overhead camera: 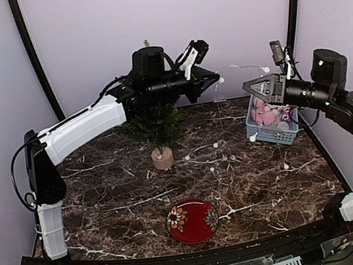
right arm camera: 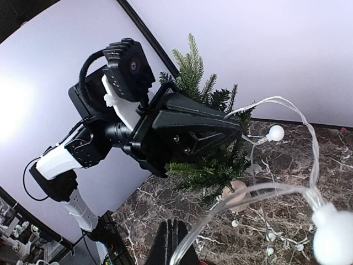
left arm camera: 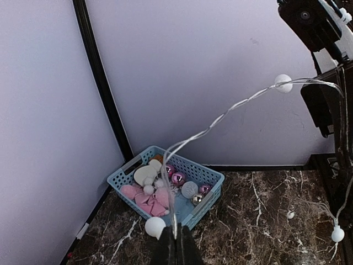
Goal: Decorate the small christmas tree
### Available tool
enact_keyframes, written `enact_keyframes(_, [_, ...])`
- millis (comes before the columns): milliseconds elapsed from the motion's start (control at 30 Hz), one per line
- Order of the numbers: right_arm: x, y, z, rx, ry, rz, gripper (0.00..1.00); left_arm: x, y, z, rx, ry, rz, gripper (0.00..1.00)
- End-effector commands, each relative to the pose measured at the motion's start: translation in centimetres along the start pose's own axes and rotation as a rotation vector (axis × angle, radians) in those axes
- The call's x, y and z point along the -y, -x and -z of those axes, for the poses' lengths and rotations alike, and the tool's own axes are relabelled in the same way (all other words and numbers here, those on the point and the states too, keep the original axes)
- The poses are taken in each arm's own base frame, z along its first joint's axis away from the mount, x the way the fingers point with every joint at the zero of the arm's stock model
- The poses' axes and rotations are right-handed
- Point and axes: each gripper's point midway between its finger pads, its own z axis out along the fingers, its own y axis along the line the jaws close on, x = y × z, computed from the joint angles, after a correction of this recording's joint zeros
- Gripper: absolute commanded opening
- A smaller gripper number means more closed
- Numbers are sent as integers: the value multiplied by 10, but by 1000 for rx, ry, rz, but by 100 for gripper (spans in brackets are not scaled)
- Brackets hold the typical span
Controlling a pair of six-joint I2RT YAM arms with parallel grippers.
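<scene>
Light is soft and even; in the right wrist view the wall (right arm camera: 22, 105) glares at 9 o'clock, the near bulb (right arm camera: 333, 234) at 4 o'clock is blurred.

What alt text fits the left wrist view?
The left gripper, jaws shut, pinches a clear light string with white bulbs that arcs up and right toward the right arm. Behind it, a blue basket of pink, white and silver ornaments sits on the dark marble table in a lilac corner.
</scene>
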Motion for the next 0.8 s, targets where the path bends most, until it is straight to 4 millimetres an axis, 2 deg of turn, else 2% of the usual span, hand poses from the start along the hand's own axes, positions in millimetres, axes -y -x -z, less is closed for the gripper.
enact_keyframes(0, [36, 14, 16, 71, -248, -13, 0, -8, 44, 28, 71, 78, -13, 0])
enact_keyframes(100, [104, 15, 56, 123, -693, -36, 0, -4, 55, 37, 90, 63, -3, 0])
enact_keyframes(167, [136, -2, 76, 92, -892, -53, 0, 10, 62, 40, 106, 3, 4, 0])
enact_keyframes(333, [180, -64, 81, 0, -1014, -113, 0, 51, 62, 31, 94, -83, -5, 0])
enact_keyframes(367, [188, -76, 83, -9, -1038, -136, 3, 56, 60, 28, 88, -85, 0, 0])
enact_keyframes(400, [194, -88, 86, -24, -1058, -158, 14, 68, 53, 22, 75, -101, 5, 0])
enact_keyframes(467, [195, -102, 79, -38, -1010, -182, 52, 81, 40, 12, 44, -102, 14, 0])
enact_keyframes(500, [191, -105, 71, -41, -944, -177, 66, 82, 37, 9, 33, -86, 20, 0])
enact_keyframes(533, [180, -107, 60, -43, -841, -166, 76, 88, 31, 3, 21, -90, 33, 0])
enact_keyframes(567, [168, -112, 49, -46, -729, -150, 82, 87, 30, 1, 15, -74, 39, 0])
enact_keyframes(633, [136, -118, 33, -47, -487, -119, 88, 86, 26, -5, 0, -58, 65, 0])
enact_keyframes(667, [126, -120, 31, -37, -416, -105, 88, 88, 20, -9, -17, -61, 83, 0])
enact_keyframes(767, [106, -127, 30, -12, -280, -92, 89, 95, 23, -12, -20, -76, 94, 0])
